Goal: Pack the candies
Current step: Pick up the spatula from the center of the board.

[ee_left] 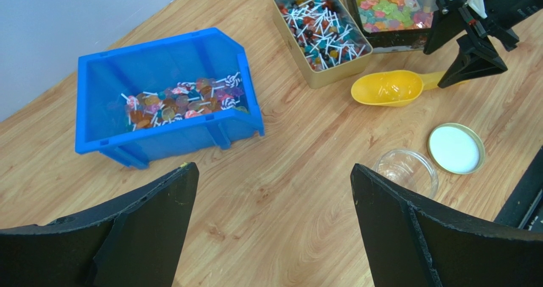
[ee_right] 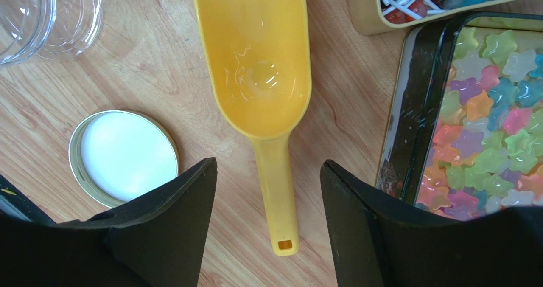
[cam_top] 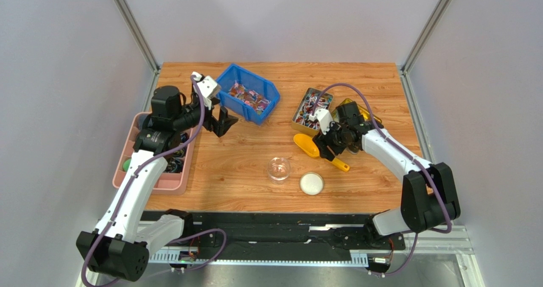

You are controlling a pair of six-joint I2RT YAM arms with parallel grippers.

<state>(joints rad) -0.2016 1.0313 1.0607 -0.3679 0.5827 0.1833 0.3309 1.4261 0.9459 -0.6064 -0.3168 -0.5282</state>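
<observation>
The candies lie in three containers: wrapped ones with white sticks (ee_left: 172, 102) in a blue bin (cam_top: 224, 79), more of them (ee_left: 318, 32) in a gold tin (ee_left: 325, 77), and pastel star-shaped ones (ee_right: 491, 134) in a dark tin (ee_right: 414, 109). An empty yellow scoop (ee_right: 255, 58) rests flat on the table beside the tins. My right gripper (ee_right: 267, 191) stands open astride the scoop's handle, with a gap on each side. My left gripper (ee_left: 274, 172) is wide open over bare wood in front of the blue bin, holding nothing.
A clear empty jar (cam_top: 278, 168) and its white-lined lid (cam_top: 311, 183) sit near the table's front middle. A pink tray (cam_top: 137, 172) with dark coiled bands and a green lump (cam_top: 127, 165) stands at the left edge under my left arm.
</observation>
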